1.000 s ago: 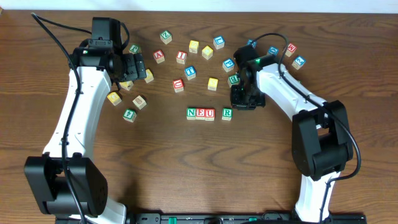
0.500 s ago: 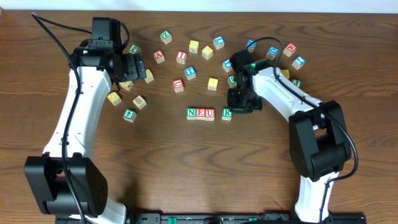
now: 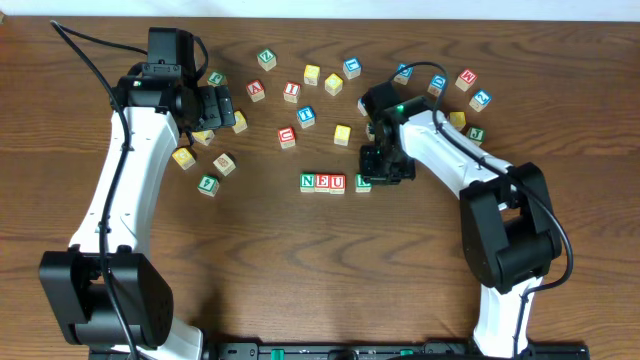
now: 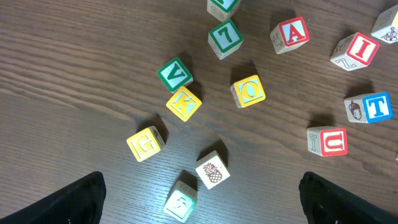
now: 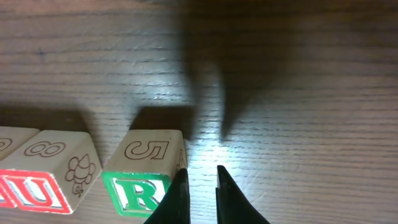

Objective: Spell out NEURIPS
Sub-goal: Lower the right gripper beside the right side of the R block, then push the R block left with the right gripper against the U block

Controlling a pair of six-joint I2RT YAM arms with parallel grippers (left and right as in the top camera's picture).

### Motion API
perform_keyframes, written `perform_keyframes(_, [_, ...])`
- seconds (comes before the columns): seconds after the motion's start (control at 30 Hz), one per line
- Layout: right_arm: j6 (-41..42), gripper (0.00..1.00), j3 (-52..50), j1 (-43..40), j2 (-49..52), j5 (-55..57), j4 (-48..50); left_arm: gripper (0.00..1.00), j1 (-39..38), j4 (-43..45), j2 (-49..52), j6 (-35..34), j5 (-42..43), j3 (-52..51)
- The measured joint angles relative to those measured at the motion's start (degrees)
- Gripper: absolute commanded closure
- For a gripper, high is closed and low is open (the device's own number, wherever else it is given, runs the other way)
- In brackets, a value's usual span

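Note:
Cubes N [image 3: 308, 181], E [image 3: 323, 181] and U [image 3: 338, 182] stand in a row at mid-table. The green R cube [image 3: 362, 183] sits just right of them with a small gap. My right gripper [image 3: 377, 177] is shut and empty. In the right wrist view its left fingertip [image 5: 180, 186] rests against the right side of the R cube [image 5: 140, 186], and the U cube [image 5: 37, 186] is further left. A red I cube [image 3: 291, 90] lies among the loose cubes at the back. My left gripper [image 3: 215, 105] hangs open over scattered cubes and holds nothing.
Loose cubes lie scattered across the back of the table. A yellow one [image 3: 342, 134] and a red U one [image 3: 287, 136] are nearest the row. Below the left gripper [image 4: 200, 202] lie a pineapple cube [image 4: 212, 169], a yellow G [image 4: 145, 143] and a green V [image 4: 175, 74].
My right gripper has slid left, staying shut, until it meets the R cube's right side. The R cube has shifted slightly towards U. The left arm has not moved.

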Motion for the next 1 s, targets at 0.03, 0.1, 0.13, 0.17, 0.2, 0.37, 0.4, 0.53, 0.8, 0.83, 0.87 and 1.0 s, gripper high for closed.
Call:
perform_keyframes(0.03, [0.02, 0.9, 0.0, 0.09, 0.0, -0.04, -0.02, 0.02, 0.0, 0.0, 0.0, 0.02, 0.0, 0.0])
perform_keyframes(0.1, [0.2, 0.9, 0.0, 0.2, 0.0, -0.17, 0.0, 0.02, 0.0, 0.0, 0.0, 0.0, 0.0, 0.0])
perform_keyframes(0.13, [0.24, 0.9, 0.0, 0.2, 0.0, -0.2, 0.02, 0.02, 0.0, 0.0, 0.0, 0.02, 0.0, 0.0])
perform_keyframes(0.17, [0.31, 0.9, 0.0, 0.2, 0.0, -0.2, 0.09, 0.02, 0.0, 0.0, 0.0, 0.02, 0.0, 0.0])
perform_keyframes(0.2, [0.39, 0.9, 0.0, 0.2, 0.0, -0.2, 0.2, 0.03, 0.0, 0.0, 0.0, 0.02, 0.0, 0.0])
perform_keyframes(0.37, [0.44, 0.9, -0.02, 0.2, 0.0, -0.39, 0.98, 0.02, 0.0, 0.0, 0.0, 0.02, 0.0, 0.0])
perform_keyframes(0.4, [0.44, 0.9, 0.0, 0.24, 0.0, -0.42, 1.05, 0.02, 0.0, 0.0, 0.0, 0.02, 0.0, 0.0])
perform_keyframes(0.53, [0.44, 0.9, 0.0, 0.87, 0.0, -0.44, 1.25, 0.02, 0.0, 0.0, 0.0, 0.0, 0.0, 0.0])
perform_keyframes(0.8, [0.46, 0.9, 0.0, 1.9, 0.0, -0.63, 1.57, 0.02, 0.0, 0.0, 0.0, 0.02, 0.0, 0.0])
perform_keyframes(0.83, [0.57, 0.9, 0.0, 1.9, 0.0, -0.63, 1.6, 0.02, 0.0, 0.0, 0.0, 0.02, 0.0, 0.0])
perform_keyframes(0.87, [0.66, 0.89, 0.0, 1.9, 0.0, -0.61, 1.64, 0.02, 0.0, 0.0, 0.0, 0.0, 0.0, 0.0])
perform_keyframes(1.0, [0.87, 0.88, 0.0, 1.9, 0.0, -0.61, 1.86, 0.02, 0.0, 0.0, 0.0, 0.02, 0.0, 0.0])
